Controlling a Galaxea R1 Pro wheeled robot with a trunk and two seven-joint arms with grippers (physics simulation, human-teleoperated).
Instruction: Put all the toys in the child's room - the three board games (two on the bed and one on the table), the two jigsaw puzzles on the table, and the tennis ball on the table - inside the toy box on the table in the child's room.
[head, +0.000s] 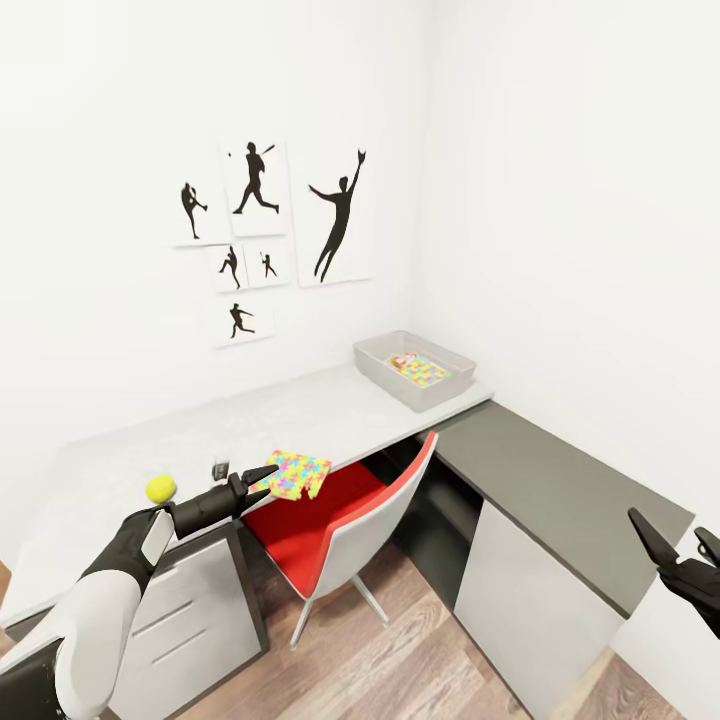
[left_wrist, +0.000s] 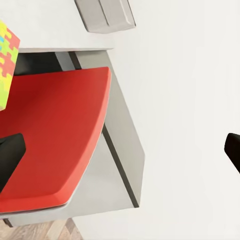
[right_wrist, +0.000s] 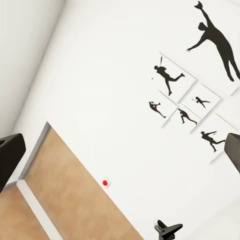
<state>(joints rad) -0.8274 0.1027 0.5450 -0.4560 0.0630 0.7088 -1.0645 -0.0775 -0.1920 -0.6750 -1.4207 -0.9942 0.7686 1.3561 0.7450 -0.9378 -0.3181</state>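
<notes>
Left tool (head: 262, 477): jaws spread, nothing between them, tips just beside the near-left corner of the loose jigsaw puzzle (head: 296, 473); in the left wrist view the same tool (left_wrist: 122, 152) shows two dark fingers far apart.

Right tool (head: 678, 545): jaws apart, empty, low at the near right, well apart from the toys.

Loose jigsaw puzzle: thin pastel sheet on the near edge of the worktop (head: 300, 415), one side overhanging above the red chair (head: 320, 515). Judged light, flexible and prone to sliding; best pinched across the overhanging edge.

Tennis ball (head: 160, 488): at the worktop's near left, beside the left forearm. Judged light, fuzzy, likely to roll; take across its widest part.

Toy box (head: 372, 362): grey bin at the far right of the worktop, already holding a second jigsaw puzzle (head: 422, 371).
</notes>
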